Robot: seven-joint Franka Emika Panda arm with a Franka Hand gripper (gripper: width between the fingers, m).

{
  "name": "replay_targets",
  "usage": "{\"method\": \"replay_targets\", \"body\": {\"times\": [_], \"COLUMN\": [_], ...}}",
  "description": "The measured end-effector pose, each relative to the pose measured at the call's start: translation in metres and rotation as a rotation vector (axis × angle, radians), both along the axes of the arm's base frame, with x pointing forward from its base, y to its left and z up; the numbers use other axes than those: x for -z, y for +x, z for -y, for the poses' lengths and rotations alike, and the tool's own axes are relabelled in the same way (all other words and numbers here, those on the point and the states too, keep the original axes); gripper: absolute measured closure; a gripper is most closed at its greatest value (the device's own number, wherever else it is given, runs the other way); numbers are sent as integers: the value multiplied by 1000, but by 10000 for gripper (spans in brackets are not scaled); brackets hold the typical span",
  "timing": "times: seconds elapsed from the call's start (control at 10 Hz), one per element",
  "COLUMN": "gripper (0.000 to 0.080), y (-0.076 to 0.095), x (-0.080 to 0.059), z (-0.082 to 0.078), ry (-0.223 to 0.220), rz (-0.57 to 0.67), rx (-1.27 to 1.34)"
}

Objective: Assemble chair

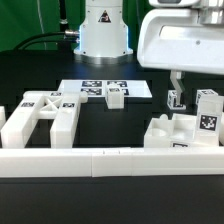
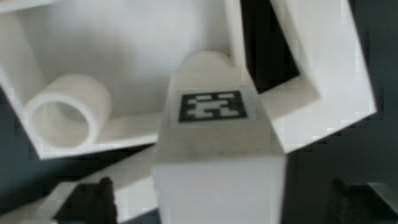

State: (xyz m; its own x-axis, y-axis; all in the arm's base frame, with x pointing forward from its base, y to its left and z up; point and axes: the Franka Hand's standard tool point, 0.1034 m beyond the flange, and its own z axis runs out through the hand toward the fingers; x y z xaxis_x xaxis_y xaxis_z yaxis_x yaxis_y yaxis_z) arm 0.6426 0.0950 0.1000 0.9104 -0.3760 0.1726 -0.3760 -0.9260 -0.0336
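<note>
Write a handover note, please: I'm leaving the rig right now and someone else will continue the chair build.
Gripper: open and holding nothing. In the wrist view a tagged upright piece stands between its fingers, with gaps on both sides.
Parts: slotted panel on the exterior view's left; grouped parts below the Gripper on the exterior view's right. Both are behind the rail.
Done: some right-hand pieces look fitted together, but whether they are seated cannot be told.
Left: the slotted panel lies apart, so the chair is not assembled.
</note>
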Motion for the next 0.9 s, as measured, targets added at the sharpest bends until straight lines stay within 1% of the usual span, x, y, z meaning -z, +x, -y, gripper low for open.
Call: {"method": "replay_targets", "body": {"times": [0.2,0.3,0.4,0.6,0.7,0.8,0.9], "gripper": [152,152,150,150,150,150,150], "y": [-19,-22,-22,-22,-22,-34,-56], "x": [-22,-25,-22,-22,-22,-20,-12], "z": [16,20,18,18,20,33,49], "ry": [-8,-7,-8,-8,-17,-36,-57], "rz": [1,3,0,-1,11,50,51], "rx": [-117,-108,-110,-111,-153,-252,-326]}}
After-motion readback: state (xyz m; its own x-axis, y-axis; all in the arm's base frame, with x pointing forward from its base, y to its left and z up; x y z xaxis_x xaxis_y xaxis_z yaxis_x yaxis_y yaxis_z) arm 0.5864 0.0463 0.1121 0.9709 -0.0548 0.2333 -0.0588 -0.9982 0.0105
